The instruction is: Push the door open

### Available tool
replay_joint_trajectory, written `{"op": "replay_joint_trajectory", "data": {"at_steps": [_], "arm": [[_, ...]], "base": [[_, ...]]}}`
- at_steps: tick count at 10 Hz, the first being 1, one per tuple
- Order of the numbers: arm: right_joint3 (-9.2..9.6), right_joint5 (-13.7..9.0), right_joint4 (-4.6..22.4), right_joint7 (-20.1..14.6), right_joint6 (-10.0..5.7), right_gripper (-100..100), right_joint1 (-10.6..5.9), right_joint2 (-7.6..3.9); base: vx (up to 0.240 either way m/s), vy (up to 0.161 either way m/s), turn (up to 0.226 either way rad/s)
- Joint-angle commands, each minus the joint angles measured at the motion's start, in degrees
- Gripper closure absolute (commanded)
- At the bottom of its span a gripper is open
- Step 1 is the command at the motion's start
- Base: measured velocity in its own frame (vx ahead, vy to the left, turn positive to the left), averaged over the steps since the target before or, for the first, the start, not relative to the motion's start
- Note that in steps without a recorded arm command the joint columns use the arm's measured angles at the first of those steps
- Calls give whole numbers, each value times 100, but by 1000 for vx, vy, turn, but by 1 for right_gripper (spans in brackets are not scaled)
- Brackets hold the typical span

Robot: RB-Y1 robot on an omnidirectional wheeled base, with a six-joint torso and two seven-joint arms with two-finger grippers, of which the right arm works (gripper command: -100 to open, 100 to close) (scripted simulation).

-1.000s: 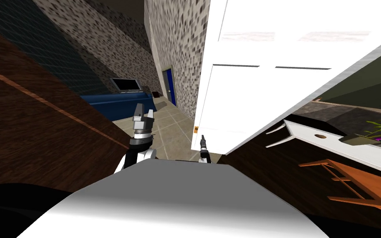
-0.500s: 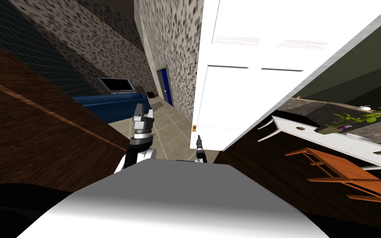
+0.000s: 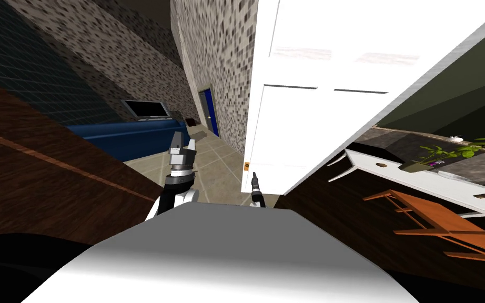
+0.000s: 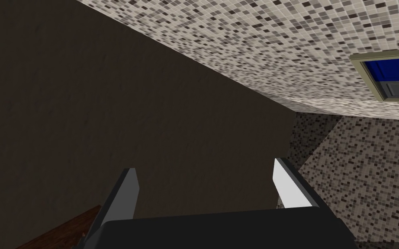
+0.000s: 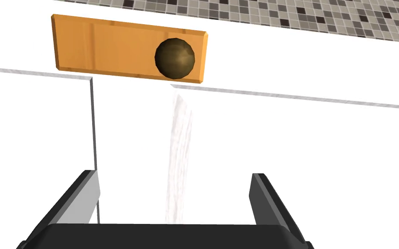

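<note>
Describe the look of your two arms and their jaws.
Left arm: white forearm, black wrist band, grey boxy end. Right arm: slim and dark seen from the head. Each ends in a dark box bearing two thin, flat, blade-like jaws, light grey on lit faces. I see no cables or markings.

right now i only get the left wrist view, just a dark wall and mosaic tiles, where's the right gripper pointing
Observer: The right gripper points straight at the face of the white door, near the door's edge in the head view.
Operator: ok and the handle, anywhere near it
Observer: A dark round knob on an orange plate sits on the door ahead of the open gripper, and nothing is gripping it.
</note>
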Motion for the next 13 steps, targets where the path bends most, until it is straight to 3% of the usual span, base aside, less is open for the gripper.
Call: {"op": "replay_joint_trajectory", "data": {"at_steps": [1,4,6,7,8,13], "arm": [[-39,8,74,-38,-12,-100,-62,-66],[-105,21,110,-63,10,-100,-120,-14],[-153,30,136,-82,26,-100,-162,155],[-139,27,105,-74,34,-100,-139,92],[-139,27,105,-74,34,100,-139,92],[-139,27,105,-74,34,100,-139,92]], "base": [[241,51,24],[207,70,13],[195,79,19],[87,42,-20],[-22,-7,10],[-15,-7,5]]}}
